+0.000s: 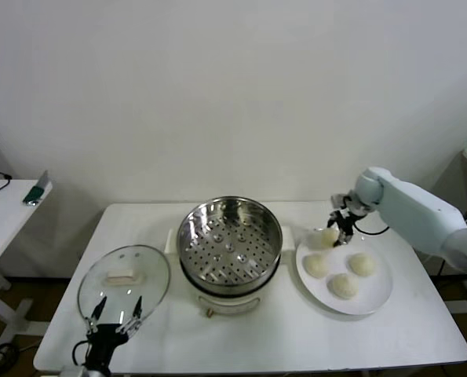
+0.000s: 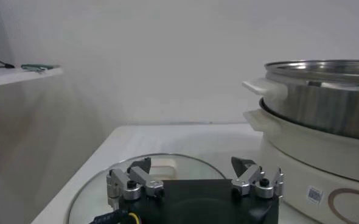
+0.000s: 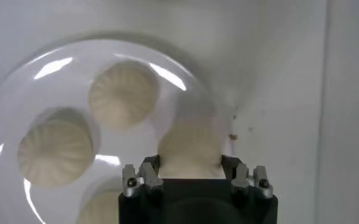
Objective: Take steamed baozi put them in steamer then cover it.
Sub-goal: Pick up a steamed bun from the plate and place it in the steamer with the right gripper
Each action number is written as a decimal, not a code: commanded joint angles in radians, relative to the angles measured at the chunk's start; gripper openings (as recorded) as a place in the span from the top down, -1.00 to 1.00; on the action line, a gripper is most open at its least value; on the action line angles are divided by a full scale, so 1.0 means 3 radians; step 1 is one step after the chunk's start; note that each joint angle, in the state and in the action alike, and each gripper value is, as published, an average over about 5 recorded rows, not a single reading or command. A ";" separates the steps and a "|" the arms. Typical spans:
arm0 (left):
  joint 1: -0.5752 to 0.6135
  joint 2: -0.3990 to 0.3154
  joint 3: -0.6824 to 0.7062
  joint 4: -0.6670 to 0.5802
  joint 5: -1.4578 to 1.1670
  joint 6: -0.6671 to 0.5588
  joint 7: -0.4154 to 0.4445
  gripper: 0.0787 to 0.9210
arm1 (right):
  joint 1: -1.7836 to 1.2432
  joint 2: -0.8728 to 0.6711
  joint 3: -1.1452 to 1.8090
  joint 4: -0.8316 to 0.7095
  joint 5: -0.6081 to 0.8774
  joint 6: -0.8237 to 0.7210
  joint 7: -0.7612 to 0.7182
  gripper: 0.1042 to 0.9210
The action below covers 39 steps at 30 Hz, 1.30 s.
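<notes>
The steel steamer (image 1: 229, 239) stands empty in its white pot base at the table's middle; it also shows in the left wrist view (image 2: 325, 91). My right gripper (image 1: 337, 232) is shut on one baozi (image 1: 327, 236) just above the far left rim of the white plate (image 1: 374, 294). In the right wrist view the baozi (image 3: 190, 149) fills the gap between the gripper's (image 3: 190, 167) jaws. Three more baozi (image 1: 317, 265) (image 1: 362, 264) (image 1: 344, 285) lie on the plate. The glass cover (image 1: 124, 281) lies flat left of the steamer. My left gripper (image 1: 115, 309) is open at the cover's near edge.
The pot base has a small knob (image 1: 209, 312) at the front. A side table (image 1: 5, 208) with small items stands at the far left. The right arm's white forearm (image 1: 410, 208) reaches in over the table's back right corner.
</notes>
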 commanded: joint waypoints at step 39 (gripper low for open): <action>0.0001 0.0009 0.0017 -0.0060 0.0020 -0.0036 -0.0015 -0.77 | 0.0604 0.1610 -0.0923 0.0206 -0.1257 0.2032 0.0593 -0.39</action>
